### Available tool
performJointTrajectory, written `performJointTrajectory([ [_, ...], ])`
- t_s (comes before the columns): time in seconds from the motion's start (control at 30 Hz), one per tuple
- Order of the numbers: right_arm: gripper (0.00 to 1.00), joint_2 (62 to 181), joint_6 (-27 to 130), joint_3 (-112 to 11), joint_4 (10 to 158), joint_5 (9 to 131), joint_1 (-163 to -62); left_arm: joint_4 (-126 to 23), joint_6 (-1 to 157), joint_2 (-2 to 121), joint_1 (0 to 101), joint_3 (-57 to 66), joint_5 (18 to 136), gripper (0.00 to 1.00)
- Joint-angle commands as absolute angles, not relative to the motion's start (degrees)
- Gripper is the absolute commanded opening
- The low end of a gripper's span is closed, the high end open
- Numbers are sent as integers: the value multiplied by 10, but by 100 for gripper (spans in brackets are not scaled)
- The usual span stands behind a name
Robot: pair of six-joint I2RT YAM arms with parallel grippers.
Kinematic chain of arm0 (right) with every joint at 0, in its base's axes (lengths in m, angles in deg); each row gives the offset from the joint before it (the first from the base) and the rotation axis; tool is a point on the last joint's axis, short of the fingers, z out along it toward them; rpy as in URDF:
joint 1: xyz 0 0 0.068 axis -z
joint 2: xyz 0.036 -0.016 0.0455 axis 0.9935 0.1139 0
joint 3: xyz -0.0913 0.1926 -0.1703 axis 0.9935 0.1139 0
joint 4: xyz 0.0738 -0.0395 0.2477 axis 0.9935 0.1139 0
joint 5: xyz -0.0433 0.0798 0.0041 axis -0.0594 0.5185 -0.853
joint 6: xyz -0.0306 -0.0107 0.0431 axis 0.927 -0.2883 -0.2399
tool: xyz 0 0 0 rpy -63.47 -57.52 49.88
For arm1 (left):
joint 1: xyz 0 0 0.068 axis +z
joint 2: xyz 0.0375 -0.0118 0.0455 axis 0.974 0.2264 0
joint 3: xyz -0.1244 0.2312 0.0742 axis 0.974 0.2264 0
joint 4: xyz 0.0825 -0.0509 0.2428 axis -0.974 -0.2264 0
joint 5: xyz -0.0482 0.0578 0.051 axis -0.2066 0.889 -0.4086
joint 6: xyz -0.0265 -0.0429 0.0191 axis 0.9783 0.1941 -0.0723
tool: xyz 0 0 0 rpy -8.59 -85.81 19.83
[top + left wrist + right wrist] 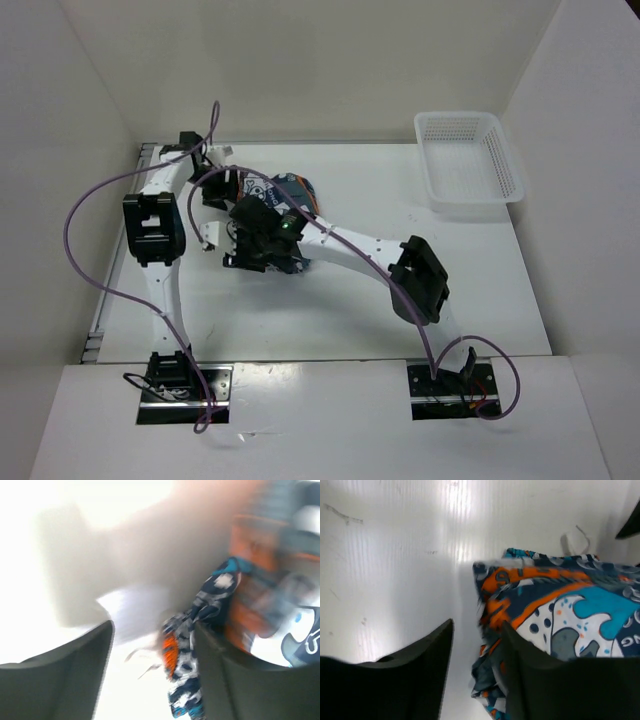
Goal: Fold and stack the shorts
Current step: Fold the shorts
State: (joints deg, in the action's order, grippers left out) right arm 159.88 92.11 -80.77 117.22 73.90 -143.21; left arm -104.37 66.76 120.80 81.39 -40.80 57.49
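Note:
The shorts (292, 188) lie bunched on the white table at the back left, mostly hidden by both grippers. In the left wrist view, which is blurred, the shorts' patchwork edge (192, 645) hangs between the spread fingers, against the right finger (235, 680). My left gripper (154, 630) is open and also shows in the top view (214, 218). My right gripper (477, 625) is open at the shorts' left edge (520, 595). Its right finger (545, 680) lies over the fabric and its left finger is over bare table. It sits at the shorts' near side in the top view (255, 248).
A white mesh basket (468, 160) stands at the back right corner. White walls close in the table on the left, back and right. Purple cables loop off both arms. A white drawstring (572, 540) lies beside the shorts.

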Motion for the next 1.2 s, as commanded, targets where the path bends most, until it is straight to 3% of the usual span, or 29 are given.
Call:
performJointTrajectory([
  [0.0,59,1601,853,-866,1134,734,-1438,-1040,664,1219,841,-456,593,77],
  [0.03,72,1601,836,-874,1129,725,-1438,-1040,664,1212,851,-456,599,87],
  [0.17,82,1568,781,-915,1112,688,-1416,-1035,664,1180,887,-464,576,93],
  [0.3,82,1528,811,-879,1101,616,-1409,-1060,664,1109,905,-419,539,94],
  [0.43,82,1457,811,-678,1054,512,-1403,-1102,664,1037,899,-292,532,95],
  [0.57,84,1405,711,-553,1013,453,-1383,-1115,664,989,888,-176,478,100],
  [0.9,84,1482,534,-549,985,474,-1330,-1114,664,1006,856,-108,462,100],
  [1.17,80,1501,500,-559,1013,581,-1314,-1145,664,1028,835,-93,427,71],
])
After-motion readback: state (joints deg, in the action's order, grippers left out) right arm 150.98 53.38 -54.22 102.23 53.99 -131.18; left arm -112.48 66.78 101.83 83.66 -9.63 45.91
